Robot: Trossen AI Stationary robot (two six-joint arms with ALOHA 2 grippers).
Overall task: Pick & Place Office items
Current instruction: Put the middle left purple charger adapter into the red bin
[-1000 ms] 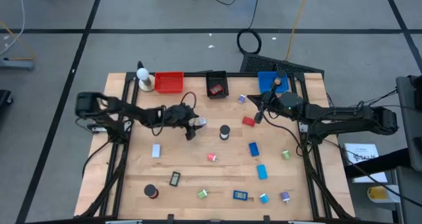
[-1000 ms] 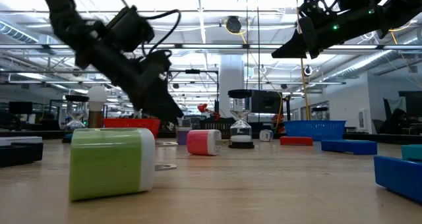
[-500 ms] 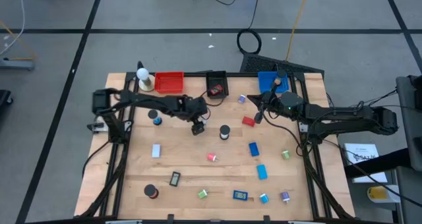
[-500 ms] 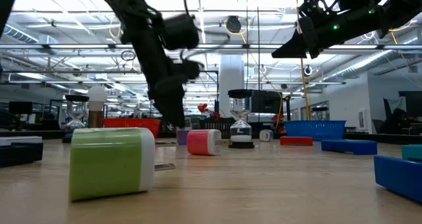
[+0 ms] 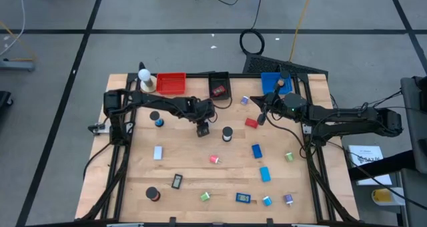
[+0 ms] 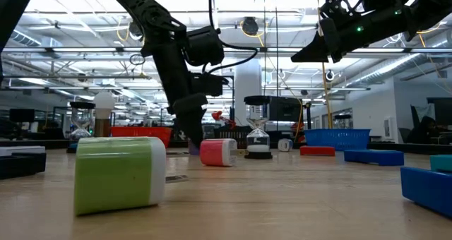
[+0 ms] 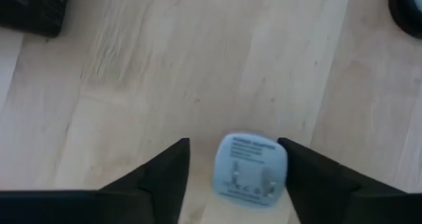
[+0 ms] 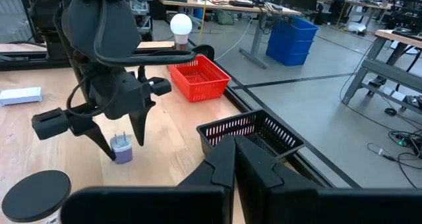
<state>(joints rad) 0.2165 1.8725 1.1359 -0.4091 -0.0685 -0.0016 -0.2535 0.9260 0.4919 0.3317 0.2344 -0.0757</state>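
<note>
Both sides of light-blue block (image 7: 249, 166): left gripper (image 5: 202, 129) jaws apart; black-capped hourglass (image 5: 227, 133) beside; right gripper (image 5: 260, 115) jaws together.

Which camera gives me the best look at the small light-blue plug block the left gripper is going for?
Left wrist view: the plug block sits large between the open left gripper. The right wrist view shows it smaller, from the side; the high and low views barely show it.
</note>
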